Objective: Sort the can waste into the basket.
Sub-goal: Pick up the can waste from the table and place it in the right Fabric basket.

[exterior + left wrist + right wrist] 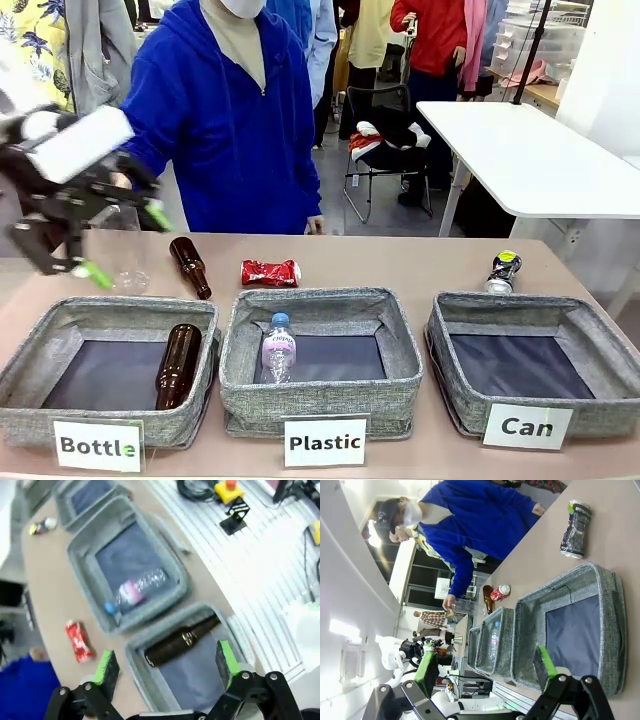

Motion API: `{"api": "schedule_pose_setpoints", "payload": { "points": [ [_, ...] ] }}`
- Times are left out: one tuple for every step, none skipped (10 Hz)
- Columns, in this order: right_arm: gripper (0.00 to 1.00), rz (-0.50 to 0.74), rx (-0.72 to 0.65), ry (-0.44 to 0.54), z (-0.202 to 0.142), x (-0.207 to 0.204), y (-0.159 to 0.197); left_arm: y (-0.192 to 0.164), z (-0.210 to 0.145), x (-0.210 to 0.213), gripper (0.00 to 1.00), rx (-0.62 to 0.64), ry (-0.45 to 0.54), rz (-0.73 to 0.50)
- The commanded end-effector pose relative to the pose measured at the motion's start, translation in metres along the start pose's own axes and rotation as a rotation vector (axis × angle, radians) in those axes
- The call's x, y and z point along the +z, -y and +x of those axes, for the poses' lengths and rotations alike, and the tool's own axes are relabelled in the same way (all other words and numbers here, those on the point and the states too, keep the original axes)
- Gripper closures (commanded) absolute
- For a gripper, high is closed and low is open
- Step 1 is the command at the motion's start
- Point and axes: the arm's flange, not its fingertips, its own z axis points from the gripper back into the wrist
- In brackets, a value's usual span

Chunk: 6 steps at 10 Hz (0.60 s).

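Left gripper (127, 243): wide open, holding nothing, up in the air. Its wrist view looks down on a brown bottle (182, 639) lying in a basket.
Right gripper (486, 665): wide open, holding nothing, off to the side of the Can basket (615, 630).
Red can (270, 272): lying on the table (400, 260), behind the Plastic basket (250, 395).
Black can (503, 270): on the table, just behind the basket.
Sign (527, 427): the front view reads "Can".

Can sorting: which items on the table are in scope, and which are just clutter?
In scope:
red can
black can
Can basket

Just lying about:
loose brown bottle on the table
second brown bottle in the Bottle basket
clear plastic bottle in the Plastic basket
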Motion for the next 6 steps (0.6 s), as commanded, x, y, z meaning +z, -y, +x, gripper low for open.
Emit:
{"api": "schedule_pose_setpoints", "payload": {
  "points": [
    [0.0, 0.024, 0.026, 0.019, 0.003, -0.001, -0.001, 0.037, -0.047, 0.061, 0.0, 0.248, 0.102, 0.145],
    [0.0, 0.024, 0.026, 0.019, 0.003, -0.001, -0.001, 0.066, -0.084, 0.092, 0.0, 0.32, 0.224, 0.199],
    [0.0, 0.024, 0.026, 0.019, 0.003, -0.001, -0.001, 0.09, -0.113, 0.107, 0.0, 0.437, 0.268, 0.254],
    [0.0, 0.024, 0.026, 0.019, 0.003, -0.001, -0.001, 0.114, -0.142, 0.114, 0.0, 0.615, 0.32, 0.35],
    [0.0, 0.024, 0.026, 0.019, 0.003, -0.001, -0.001, 0.132, -0.166, 0.113, 0.0, 0.678, 0.385, 0.374],
    [0.0, 0.024, 0.026, 0.019, 0.003, -0.001, -0.001, 0.144, -0.19, 0.107, 0.0, 0.741, 0.469, 0.397]
  ]
}}
